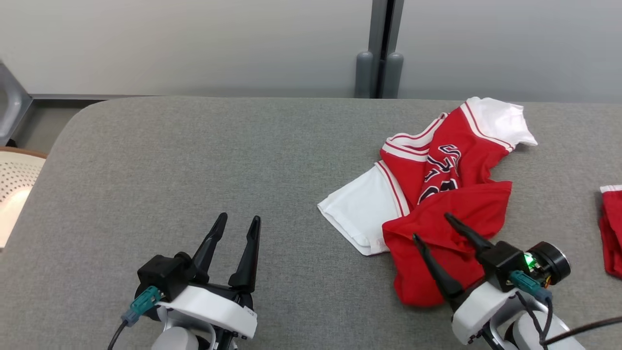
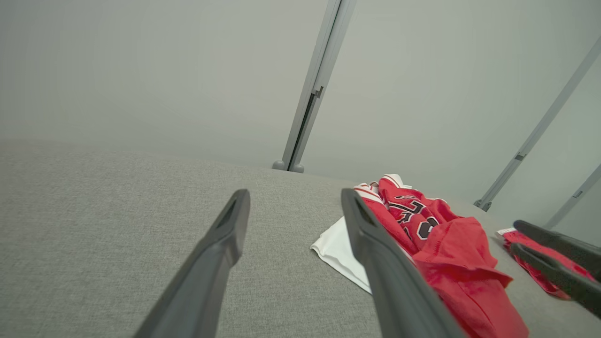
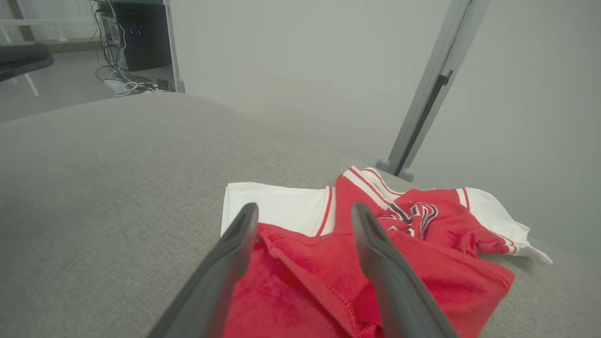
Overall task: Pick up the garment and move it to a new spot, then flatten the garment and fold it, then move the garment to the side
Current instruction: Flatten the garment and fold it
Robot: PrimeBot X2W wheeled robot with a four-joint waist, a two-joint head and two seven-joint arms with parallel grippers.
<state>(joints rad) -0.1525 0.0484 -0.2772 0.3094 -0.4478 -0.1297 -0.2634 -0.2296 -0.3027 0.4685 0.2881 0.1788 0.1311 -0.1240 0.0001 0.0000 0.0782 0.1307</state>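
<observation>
Fingers (image 1: 469,233) of right gripper (image 1: 430,226) hanging spread over crumpled garment (image 1: 466,194), left gripper (image 1: 239,217) likewise released; risking pinching stacked folds together.

Only marking in sight: black, white-outlined lettering (image 1: 443,167) on the red garment (image 1: 457,209), right side of the scene, far half. The fabric is crumpled and a red fold lies over the lower part of the print, so only fragments show. There are a few slanted letter strokes, the last possibly an "S", and part of a digit beneath. Neither reads whole. Wrist views are no clearer.
</observation>
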